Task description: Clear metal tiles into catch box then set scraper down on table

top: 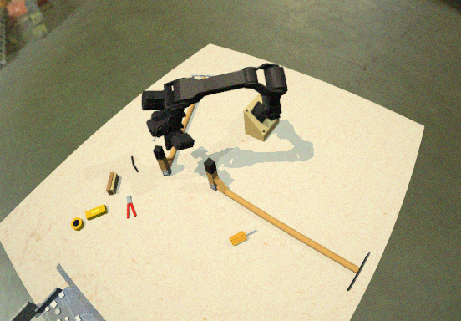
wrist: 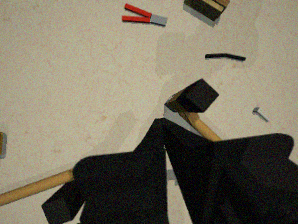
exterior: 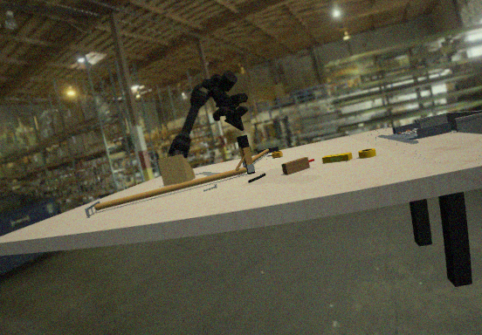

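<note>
My gripper (top: 173,142) hangs pinched tight, holding nothing, above a scraper's black grip (top: 159,152). The long scraper (top: 284,227) lies flat on the table (top: 376,150); its shaft runs diagonally, blade (top: 358,271) toward the near-right edge.

Bench plate (top: 79,305) cut by top view's edge — tiles tiny, catch box (top: 25,311) barely visible
</note>
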Motion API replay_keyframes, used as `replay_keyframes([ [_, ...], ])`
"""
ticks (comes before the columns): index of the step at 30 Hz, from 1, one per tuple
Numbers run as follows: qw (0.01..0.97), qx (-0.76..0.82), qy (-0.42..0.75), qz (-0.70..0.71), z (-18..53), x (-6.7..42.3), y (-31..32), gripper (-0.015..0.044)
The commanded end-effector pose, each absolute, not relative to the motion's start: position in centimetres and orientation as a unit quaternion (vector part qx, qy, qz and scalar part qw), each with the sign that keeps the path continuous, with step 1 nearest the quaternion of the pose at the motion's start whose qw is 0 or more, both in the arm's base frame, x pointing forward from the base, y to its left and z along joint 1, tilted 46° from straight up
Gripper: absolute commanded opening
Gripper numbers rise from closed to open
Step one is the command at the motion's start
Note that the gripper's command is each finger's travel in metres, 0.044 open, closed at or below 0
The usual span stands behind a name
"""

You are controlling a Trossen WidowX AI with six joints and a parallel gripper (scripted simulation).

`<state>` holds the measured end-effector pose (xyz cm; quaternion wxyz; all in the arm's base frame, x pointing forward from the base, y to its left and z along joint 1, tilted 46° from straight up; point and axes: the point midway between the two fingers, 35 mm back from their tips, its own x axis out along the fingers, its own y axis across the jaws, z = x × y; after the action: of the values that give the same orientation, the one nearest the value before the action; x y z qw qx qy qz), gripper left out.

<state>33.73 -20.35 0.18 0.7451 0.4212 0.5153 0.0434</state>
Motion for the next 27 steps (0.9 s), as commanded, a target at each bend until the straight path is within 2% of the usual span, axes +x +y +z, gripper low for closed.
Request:
replay_keyframes([
  [1, 0.745, 0.423, 0.514, 0.043, -0.4, 33.9, -19.8, 0.0000],
  [27, 0.745, 0.424, 0.513, 0.045, -4.5, 34.4, -15.6, 0.0000],
])
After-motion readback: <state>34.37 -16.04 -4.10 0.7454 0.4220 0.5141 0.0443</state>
